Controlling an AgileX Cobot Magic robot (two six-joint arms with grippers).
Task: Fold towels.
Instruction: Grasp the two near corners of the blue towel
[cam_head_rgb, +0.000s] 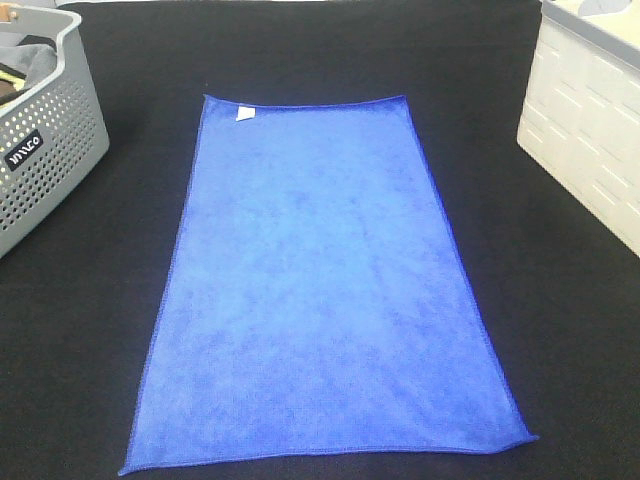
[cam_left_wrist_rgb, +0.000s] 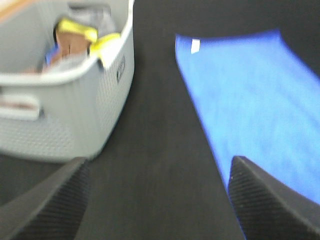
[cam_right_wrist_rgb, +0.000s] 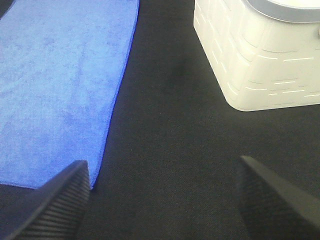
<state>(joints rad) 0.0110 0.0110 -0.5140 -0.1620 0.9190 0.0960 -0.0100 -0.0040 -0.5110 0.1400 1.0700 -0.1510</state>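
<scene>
The blue towel (cam_head_rgb: 325, 280) lies spread flat as a long rectangle in the middle of the black table, with a small white tag (cam_head_rgb: 243, 114) near its far left corner. Neither arm shows in the exterior high view. In the left wrist view the left gripper (cam_left_wrist_rgb: 157, 200) stands open above bare black cloth, between the grey basket and the towel (cam_left_wrist_rgb: 250, 100), holding nothing. The right gripper (cam_right_wrist_rgb: 162, 200) is likewise open and empty over black cloth, beside the towel's (cam_right_wrist_rgb: 60, 85) right edge and near corner.
A grey perforated basket (cam_head_rgb: 40, 150) with cloths inside stands at the far left. A white plastic bin (cam_head_rgb: 590, 120) stands at the far right. The table is covered in black cloth (cam_head_rgb: 560, 330).
</scene>
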